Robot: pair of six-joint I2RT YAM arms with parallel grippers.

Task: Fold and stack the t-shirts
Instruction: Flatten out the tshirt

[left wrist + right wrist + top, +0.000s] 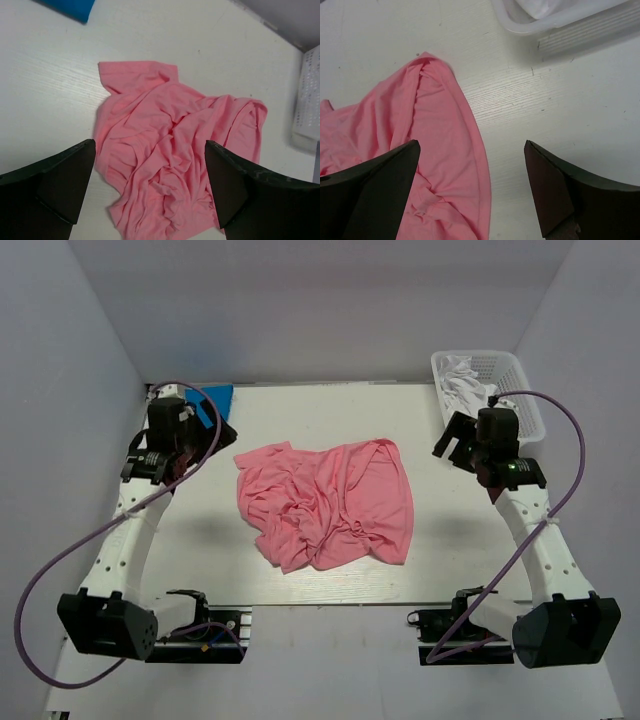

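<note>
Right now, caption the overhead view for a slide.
Crumpled pink shirt between left arm and right arm; white basket far right.

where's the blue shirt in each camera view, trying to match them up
Top external: the blue shirt lies at the far left corner of the table.
Left wrist: only a corner of the blue shirt shows, at the top left edge.
Right wrist: not in it.
Shared landmark: the crumpled pink shirt, seen in all three views.
</note>
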